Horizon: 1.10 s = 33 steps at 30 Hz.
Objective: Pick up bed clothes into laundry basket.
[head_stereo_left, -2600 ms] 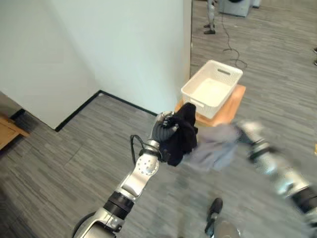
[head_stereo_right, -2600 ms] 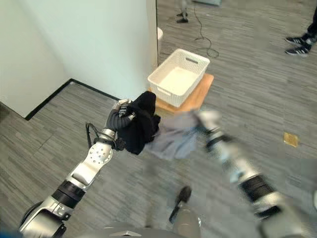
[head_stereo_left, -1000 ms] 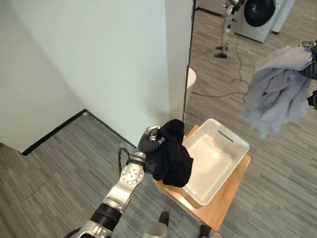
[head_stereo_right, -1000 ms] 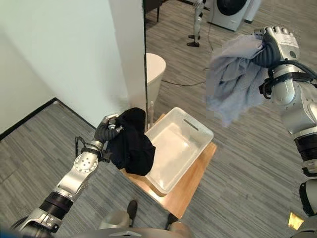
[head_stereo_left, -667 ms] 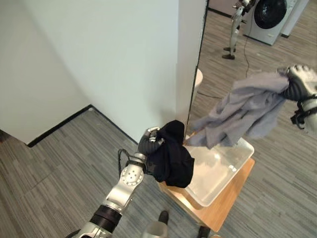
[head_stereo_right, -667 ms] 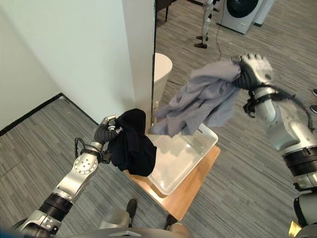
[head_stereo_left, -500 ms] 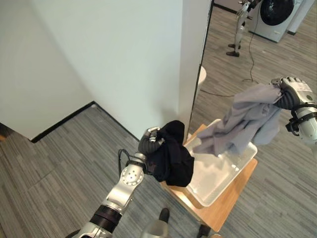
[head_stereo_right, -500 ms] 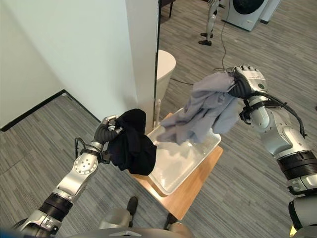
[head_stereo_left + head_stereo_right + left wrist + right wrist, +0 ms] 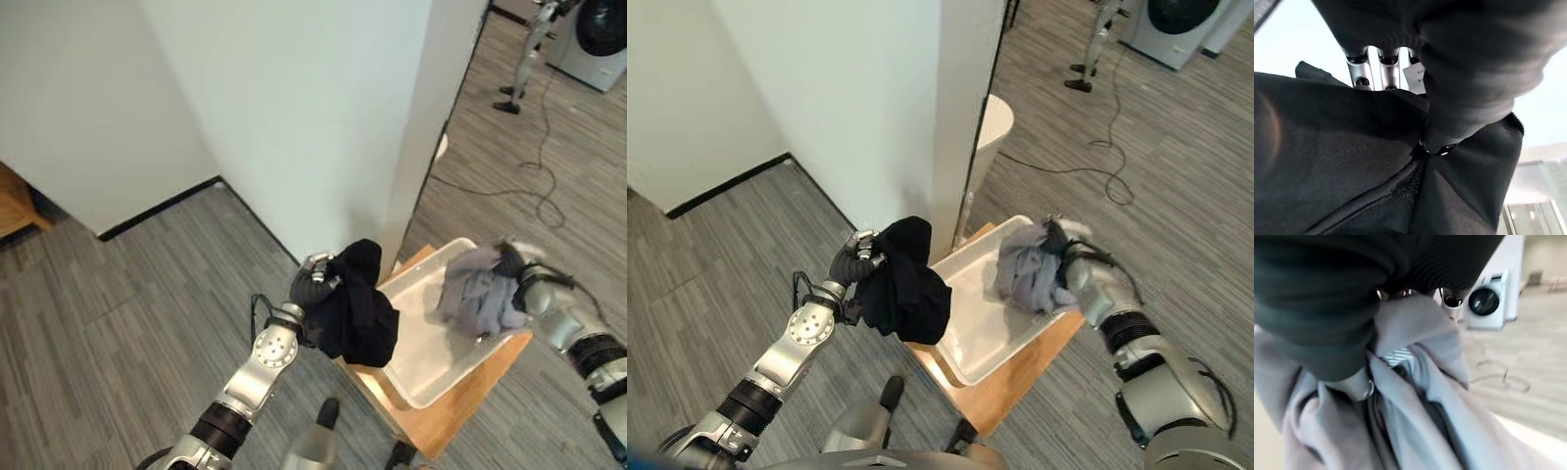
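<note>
A white laundry basket (image 9: 426,387) stands on a low wooden stool (image 9: 460,421) beside a wall corner. My left hand (image 9: 315,284) is shut on a black garment (image 9: 361,318), which hangs at the basket's near left rim. In the left wrist view the black garment (image 9: 1342,161) drapes across my curled fingers (image 9: 1378,66). My right hand (image 9: 1076,264) is shut on a grey garment (image 9: 1029,269) and has it bunched down inside the basket at its far right side. The right wrist view shows the grey garment (image 9: 1415,396) gathered in that hand.
A white wall corner (image 9: 431,147) rises just behind the basket. A round white stool (image 9: 994,122) stands past the corner. A cable (image 9: 534,191) trails on the grey floor, and a washing machine (image 9: 598,24) sits far back right. A wooden edge (image 9: 15,201) shows at far left.
My right hand has swung the grey garment down from above into the basket. The left hand keeps the black garment by the basket's rim. The camera has shifted.
</note>
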Available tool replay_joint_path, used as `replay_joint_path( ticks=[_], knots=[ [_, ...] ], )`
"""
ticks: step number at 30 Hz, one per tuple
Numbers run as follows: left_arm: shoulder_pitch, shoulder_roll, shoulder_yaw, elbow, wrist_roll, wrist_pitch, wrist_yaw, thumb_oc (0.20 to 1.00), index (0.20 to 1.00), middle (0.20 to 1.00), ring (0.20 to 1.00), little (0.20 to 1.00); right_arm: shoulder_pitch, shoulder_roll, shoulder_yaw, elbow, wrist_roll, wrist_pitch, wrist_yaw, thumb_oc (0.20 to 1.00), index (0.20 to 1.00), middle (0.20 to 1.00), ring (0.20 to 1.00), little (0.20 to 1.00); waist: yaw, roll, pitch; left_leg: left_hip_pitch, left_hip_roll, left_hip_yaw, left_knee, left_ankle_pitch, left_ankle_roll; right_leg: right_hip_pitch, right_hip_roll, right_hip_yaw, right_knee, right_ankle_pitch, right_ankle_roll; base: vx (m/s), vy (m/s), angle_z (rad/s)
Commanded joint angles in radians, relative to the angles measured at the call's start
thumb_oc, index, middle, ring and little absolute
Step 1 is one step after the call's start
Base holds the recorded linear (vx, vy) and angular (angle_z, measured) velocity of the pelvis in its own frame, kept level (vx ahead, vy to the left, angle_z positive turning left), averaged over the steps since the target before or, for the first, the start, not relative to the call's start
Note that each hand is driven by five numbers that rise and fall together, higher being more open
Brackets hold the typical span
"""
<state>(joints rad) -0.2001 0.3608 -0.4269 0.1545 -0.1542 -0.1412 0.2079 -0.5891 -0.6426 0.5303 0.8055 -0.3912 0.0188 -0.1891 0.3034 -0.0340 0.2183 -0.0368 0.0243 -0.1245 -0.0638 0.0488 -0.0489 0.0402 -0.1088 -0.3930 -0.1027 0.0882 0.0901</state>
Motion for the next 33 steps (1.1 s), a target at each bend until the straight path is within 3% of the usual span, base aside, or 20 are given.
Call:
replay_joint_path(
  ticks=[1, 2, 3, 10, 14, 17, 21, 26, 33],
  knots=[
    [-0.126, -0.035, -0.049, -0.017, -0.035, -0.056, -0.014, 0.200, 0.200, 0.200, 0.200, 0.200, -0.125, -0.056, 0.051, 0.015, -0.004, -0.009, -0.027, 0.200, 0.200, 0.200, 0.200, 0.200, 0.025, 0.013, -0.002, -0.039, 0.087, 0.041, -0.023, 0.070, -0.100, 0.125, -0.013, -0.041, 0.015, -0.100, 0.067, -0.01, 0.002, 0.17],
    [-0.127, -0.037, -0.053, -0.015, -0.037, -0.056, -0.016, 0.200, 0.200, 0.200, 0.200, 0.200, -0.127, -0.043, 0.064, 0.033, -0.017, -0.004, -0.025, 0.489, 0.489, 0.489, 0.489, 0.489, 0.029, 0.014, -0.001, -0.041, 0.085, 0.038, -0.023, 0.072, -0.101, 0.126, -0.013, -0.043, 0.015, -0.102, 0.066, 0.00, 0.004, 0.17],
    [-0.129, -0.038, -0.054, -0.015, -0.039, -0.055, -0.019, 0.200, 0.200, 0.200, 0.200, 0.200, -0.132, -0.030, 0.077, 0.042, -0.025, -0.004, -0.021, 1.000, 1.000, 1.000, 1.000, 1.000, 0.031, 0.014, -0.001, -0.042, 0.084, 0.037, -0.023, 0.073, -0.101, 0.126, -0.013, -0.044, 0.015, -0.102, 0.066, 0.01, 0.013, 0.23],
    [-0.146, -0.029, -0.026, -0.026, -0.015, -0.056, 0.000, 0.200, 0.200, 0.200, 0.200, 0.200, -0.135, -0.094, 0.060, -0.131, -0.033, -0.010, 0.006, 1.000, 1.000, 1.000, 1.000, 1.000, 0.009, 0.016, -0.011, -0.036, 0.078, 0.044, -0.023, 0.071, -0.104, 0.134, -0.020, -0.041, 0.015, -0.105, 0.067, 0.01, 0.009, 0.02],
    [-0.136, -0.003, 0.023, -0.092, 0.009, -0.067, 0.018, 0.200, 0.200, 0.200, 0.200, 0.200, -0.032, -0.173, -0.093, -0.223, 0.072, -0.028, -0.023, 1.000, 1.000, 1.000, 1.000, 1.000, -0.016, 0.024, -0.027, -0.015, 0.075, 0.052, -0.023, 0.062, -0.101, 0.153, -0.029, -0.037, 0.015, -0.106, 0.070, 0.02, 0.005, -0.02],
    [-0.129, 0.020, 0.037, -0.145, 0.029, -0.071, 0.022, 0.200, 0.200, 0.200, 0.200, 0.200, 0.048, -0.171, -0.190, -0.215, 0.158, -0.039, -0.049, 1.000, 1.000, 1.000, 1.000, 1.000, -0.026, 0.031, -0.035, -0.005, 0.074, 0.059, -0.023, 0.058, -0.098, 0.155, -0.033, -0.029, 0.015, -0.107, 0.072, 0.02, 0.013, -0.03],
    [-0.170, 0.046, 0.010, -0.209, 0.041, -0.083, -0.001, 0.200, 0.200, 0.200, 0.200, 0.200, 0.222, -0.071, -0.309, -0.026, 0.325, -0.056, -0.049, 1.000, 1.000, 1.000, 1.000, 1.000, -0.053, 0.060, -0.048, 0.009, 0.066, 0.074, -0.023, 0.049, -0.088, 0.156, -0.045, -0.015, 0.015, -0.104, 0.077, 0.02, 0.025, -0.09],
    [-0.223, 0.067, -0.005, -0.295, 0.032, -0.102, -0.024, 0.200, 0.200, 0.200, 0.200, 0.200, 0.375, 0.027, -0.357, 0.215, 0.386, -0.046, -0.018, 1.000, 1.000, 1.000, 1.000, 1.000, -0.081, 0.087, -0.054, 0.020, 0.061, 0.085, -0.023, 0.039, -0.078, 0.147, -0.059, 0.002, 0.015, -0.097, 0.084, 0.02, 0.021, -0.11],
    [-0.291, 0.083, 0.021, -0.405, 0.020, -0.133, -0.029, 0.200, 0.200, 0.200, 0.200, 0.200, 0.527, 0.063, -0.447, 0.345, 0.415, -0.041, 0.012, 1.000, 1.000, 1.000, 1.000, 1.000, -0.120, 0.108, -0.057, 0.037, 0.058, 0.112, -0.023, 0.023, -0.074, 0.134, -0.074, 0.035, 0.015, -0.091, 0.095, 0.02, 0.010, -0.14]
  ],
)
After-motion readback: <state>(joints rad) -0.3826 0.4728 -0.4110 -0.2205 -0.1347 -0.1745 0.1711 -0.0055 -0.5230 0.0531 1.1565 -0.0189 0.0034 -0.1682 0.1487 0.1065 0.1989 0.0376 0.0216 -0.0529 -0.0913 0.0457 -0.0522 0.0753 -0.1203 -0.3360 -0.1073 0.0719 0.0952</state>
